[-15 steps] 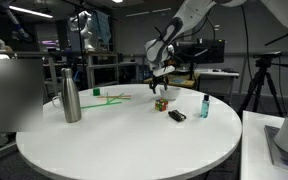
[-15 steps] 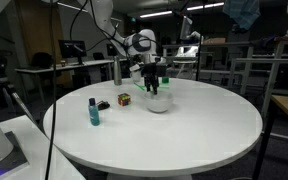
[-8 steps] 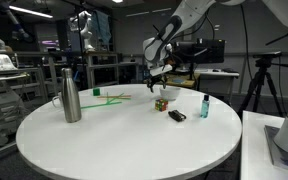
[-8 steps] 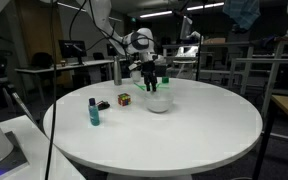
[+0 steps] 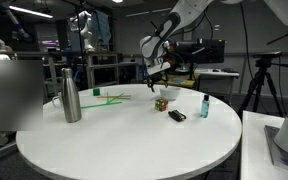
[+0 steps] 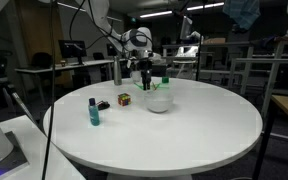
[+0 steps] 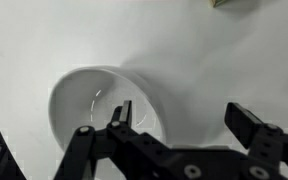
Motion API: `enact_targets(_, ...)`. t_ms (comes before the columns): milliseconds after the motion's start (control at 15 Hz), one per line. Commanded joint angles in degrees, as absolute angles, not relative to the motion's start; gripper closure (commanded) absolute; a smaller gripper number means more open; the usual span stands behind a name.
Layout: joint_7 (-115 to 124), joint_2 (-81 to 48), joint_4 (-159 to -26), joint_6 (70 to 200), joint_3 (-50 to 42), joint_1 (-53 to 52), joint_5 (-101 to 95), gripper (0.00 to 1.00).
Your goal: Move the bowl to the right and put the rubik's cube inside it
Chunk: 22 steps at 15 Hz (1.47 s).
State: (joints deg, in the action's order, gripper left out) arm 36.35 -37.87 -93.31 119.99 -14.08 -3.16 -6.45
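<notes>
The small white bowl (image 6: 160,102) stands on the round white table, partly hidden behind my gripper in an exterior view (image 5: 170,93). My gripper (image 6: 150,86) hangs just above it, open and empty; it also shows in the other exterior view (image 5: 157,78). In the wrist view the bowl (image 7: 84,100) lies at left, with one finger of the gripper (image 7: 184,112) over its rim and the other finger outside it to the right. The rubik's cube (image 6: 125,99) (image 5: 161,103) sits on the table beside the bowl.
A tall steel bottle (image 5: 71,96) stands at the table's far side from the bowl. A small teal bottle (image 6: 94,111) and a flat black object (image 6: 103,105) lie near the cube. Green sticks (image 5: 109,96) lie on the table.
My gripper has shifted slightly above the bowl. The bowl and the cube have not moved.
</notes>
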Motion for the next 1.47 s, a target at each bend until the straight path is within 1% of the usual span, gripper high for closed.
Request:
enact_targets(0, 35.2, -34.5, -92.8, 111.5, -11.9, -2.2, -4.8, 0.00)
enact_targets(400, 26.0, -30.3, -94.3, 100.2, -8.2, -1.2, -3.8, 0.00)
enact_targets(867, 5.1, -29.7, -95.2, 94.6, -5.1, 1.4, -4.4, 0.00)
enact_targets(1133, 2.4, -29.5, -97.0, 99.0, -3.9, 3.7, 0.8, 0.00)
enact_targets(1400, 3.7, -29.1, -99.8, 107.2, -3.4, 4.4, 7.5, 0.00)
